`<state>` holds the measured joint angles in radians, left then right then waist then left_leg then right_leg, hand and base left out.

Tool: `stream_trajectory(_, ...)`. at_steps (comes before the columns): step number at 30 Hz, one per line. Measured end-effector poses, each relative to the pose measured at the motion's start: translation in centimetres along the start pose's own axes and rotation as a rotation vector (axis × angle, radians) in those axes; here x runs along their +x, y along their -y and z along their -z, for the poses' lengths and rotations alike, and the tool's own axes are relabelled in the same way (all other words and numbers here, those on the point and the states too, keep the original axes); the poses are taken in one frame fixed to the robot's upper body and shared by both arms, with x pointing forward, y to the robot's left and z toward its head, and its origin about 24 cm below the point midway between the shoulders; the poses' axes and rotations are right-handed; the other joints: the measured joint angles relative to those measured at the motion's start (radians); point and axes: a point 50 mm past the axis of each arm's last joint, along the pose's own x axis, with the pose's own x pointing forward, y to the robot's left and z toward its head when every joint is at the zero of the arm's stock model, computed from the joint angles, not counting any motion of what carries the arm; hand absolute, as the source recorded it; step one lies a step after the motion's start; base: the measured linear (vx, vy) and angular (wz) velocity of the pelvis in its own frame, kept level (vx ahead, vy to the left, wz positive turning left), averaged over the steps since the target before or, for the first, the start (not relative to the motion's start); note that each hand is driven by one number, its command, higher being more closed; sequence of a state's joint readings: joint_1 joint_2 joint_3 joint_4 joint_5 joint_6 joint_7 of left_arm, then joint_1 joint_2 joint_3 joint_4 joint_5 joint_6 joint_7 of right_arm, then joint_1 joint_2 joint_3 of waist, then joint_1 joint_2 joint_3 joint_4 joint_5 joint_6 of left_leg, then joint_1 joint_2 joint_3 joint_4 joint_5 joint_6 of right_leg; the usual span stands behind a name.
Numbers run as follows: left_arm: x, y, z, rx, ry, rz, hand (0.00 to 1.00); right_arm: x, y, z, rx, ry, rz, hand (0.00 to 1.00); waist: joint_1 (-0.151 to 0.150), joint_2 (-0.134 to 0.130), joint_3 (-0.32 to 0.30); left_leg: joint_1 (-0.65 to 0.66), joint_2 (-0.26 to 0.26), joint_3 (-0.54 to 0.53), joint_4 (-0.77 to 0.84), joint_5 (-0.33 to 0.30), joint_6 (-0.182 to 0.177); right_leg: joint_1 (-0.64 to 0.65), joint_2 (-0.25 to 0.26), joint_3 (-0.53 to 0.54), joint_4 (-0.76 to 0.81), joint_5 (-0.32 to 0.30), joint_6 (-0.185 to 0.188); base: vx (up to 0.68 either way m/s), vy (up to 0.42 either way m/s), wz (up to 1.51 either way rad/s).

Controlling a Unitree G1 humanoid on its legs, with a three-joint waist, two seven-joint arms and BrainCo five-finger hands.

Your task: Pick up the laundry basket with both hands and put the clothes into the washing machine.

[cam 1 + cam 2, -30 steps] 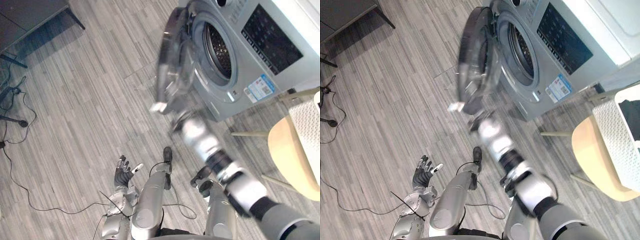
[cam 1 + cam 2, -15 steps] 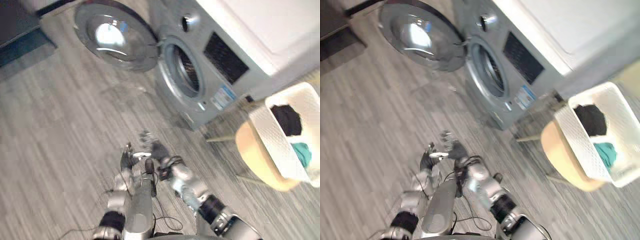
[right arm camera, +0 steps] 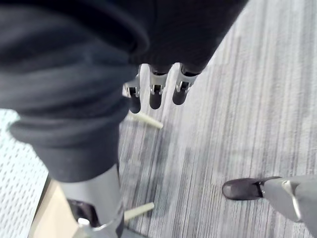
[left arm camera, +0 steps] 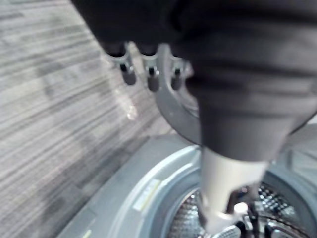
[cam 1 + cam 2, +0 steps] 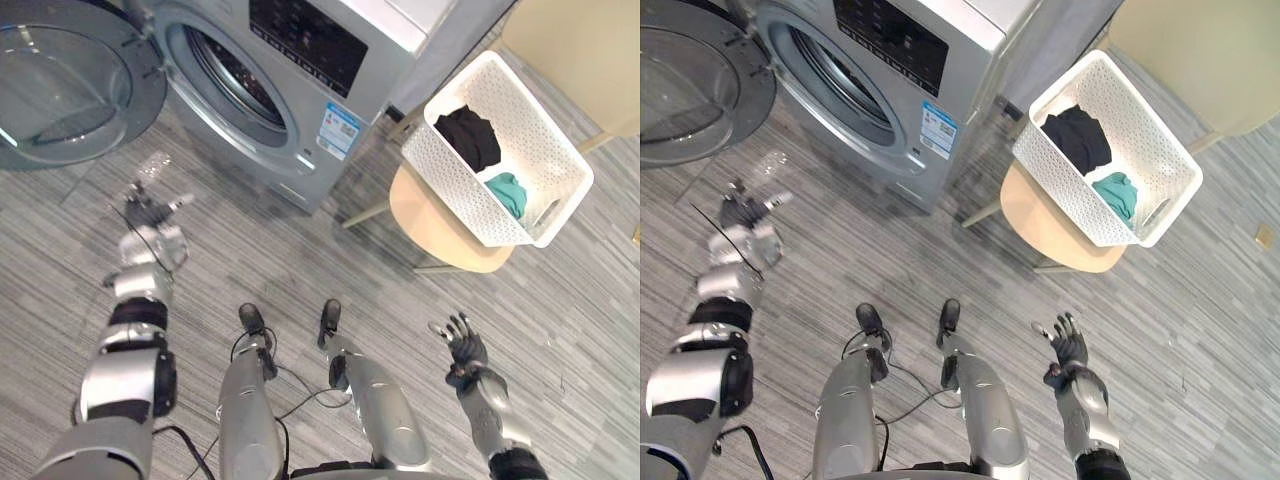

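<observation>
1. The washing machine's round door is swung open at the far left.
2. The left robot hand is raised over the floor, just in front of the door. Its fingers are spread apart and it holds nothing. Its wrist view looks past the straight fingers toward the door rim and the drum.
3. The washing machine stands next to the right. Its drum opening is exposed and unobstructed.
4. The laundry basket, white and perforated, rests on a wooden seat just beside the machine. It contains a black garment and a teal garment.
5. The right robot hand is lifted low at the right, well apart from the basket. Its fingers are splayed and it is empty.

Step in hand: moving the left hand to the open washer door, to push it wider. The machine appears nearly ready for loading, and the pick-up has not yet begun.

Next move: bring the left hand to the washer door, keeping the right hand away from the basket. Later, close both hands on the basket's rim or handle cut-outs before lifting. Keep the lift level so that the garments do not slide out.
</observation>
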<state>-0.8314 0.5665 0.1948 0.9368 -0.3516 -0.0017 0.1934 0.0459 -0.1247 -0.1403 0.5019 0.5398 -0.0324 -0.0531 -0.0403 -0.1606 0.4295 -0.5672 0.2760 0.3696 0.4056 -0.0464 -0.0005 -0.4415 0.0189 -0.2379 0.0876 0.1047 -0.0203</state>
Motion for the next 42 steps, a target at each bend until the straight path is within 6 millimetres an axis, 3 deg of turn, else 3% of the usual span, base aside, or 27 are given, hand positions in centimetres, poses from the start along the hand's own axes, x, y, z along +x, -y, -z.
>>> stream_trajectory(2,0.6,0.6,-3.1,-0.048,0.070,0.003,0.00,-0.6,1.3,0.5,0.076,0.000,0.061,0.00,0.002,0.000,0.000,-0.060,0.038,-0.006,0.069,-0.039,0.001,-0.018,0.023,0.003,-0.023,0.013,0.009,0.10,0.035,-0.32)
stream_trajectory(6,1.0,1.6,-5.9,-0.111,0.122,0.027,0.00,-0.9,2.7,0.4,0.211,0.026,0.149,0.00,0.005,-0.006,0.004,-0.128,0.075,-0.012,0.142,-0.082,0.007,-0.053,0.042,0.003,-0.026,0.018,0.016,0.10,0.038,-0.19)
stream_trajectory(10,1.2,2.0,-9.2,-0.224,0.187,0.023,0.00,-1.1,3.8,0.1,0.348,0.058,0.209,0.00,0.030,-0.023,0.022,-0.174,0.113,-0.018,0.205,-0.121,0.008,-0.065,0.068,0.008,-0.042,0.033,0.010,0.11,0.012,-0.20)
stream_trajectory(14,0.9,3.2,-12.2,-0.271,0.265,0.067,0.00,-0.6,2.5,-1.2,0.457,0.117,0.168,0.00,0.039,-0.037,0.030,-0.208,0.147,-0.021,0.245,-0.144,0.004,-0.083,0.091,0.021,-0.050,0.042,0.016,0.10,-0.008,-0.22)
stream_trajectory(18,0.8,2.6,-13.8,-0.288,0.302,0.036,0.00,-0.7,2.1,-2.0,0.499,0.164,0.148,0.00,0.040,-0.045,0.038,-0.216,0.177,-0.020,0.271,-0.162,-0.009,-0.087,0.114,0.034,-0.051,0.042,0.016,0.08,-0.026,-0.20)
stream_trajectory(23,0.9,2.0,-14.0,-0.306,0.303,-0.002,0.00,-0.7,1.2,-2.7,0.489,0.195,0.096,0.00,0.055,-0.045,0.038,-0.213,0.193,-0.019,0.272,-0.162,-0.011,-0.085,0.128,0.038,-0.054,0.042,0.016,0.08,-0.027,-0.07)
stream_trajectory(30,1.1,-1.0,-13.7,-0.360,0.300,-0.086,0.00,-0.7,1.3,-2.4,0.487,0.184,0.097,0.00,0.059,-0.045,0.038,-0.188,0.191,-0.019,0.259,-0.159,-0.016,-0.065,0.129,0.037,-0.054,0.041,0.015,0.07,-0.005,0.03)
stream_trajectory(35,1.0,-3.7,-12.5,-0.414,0.284,-0.162,0.00,-0.7,2.0,-0.6,0.484,0.112,0.132,0.00,0.076,-0.045,0.039,-0.169,0.170,-0.040,0.235,-0.150,-0.029,-0.042,0.121,0.015,-0.054,0.026,-0.006,0.06,-0.013,0.17)
stream_trajectory(39,0.9,-5.2,-11.6,-0.428,0.277,-0.201,0.00,-0.7,2.1,-0.4,0.484,0.099,0.136,0.00,0.086,-0.043,0.039,-0.158,0.159,-0.055,0.226,-0.146,-0.034,-0.026,0.117,0.001,-0.052,0.019,-0.015,0.07,-0.002,0.17)
stream_trajectory(42,0.7,-6.4,-9.7,-0.420,0.244,-0.237,0.00,-0.7,2.1,-0.3,0.485,0.096,0.141,0.00,0.088,-0.042,0.039,-0.140,0.151,-0.061,0.222,-0.144,-0.034,-0.005,0.113,-0.008,-0.047,0.009,-0.022,0.08,0.017,0.18)
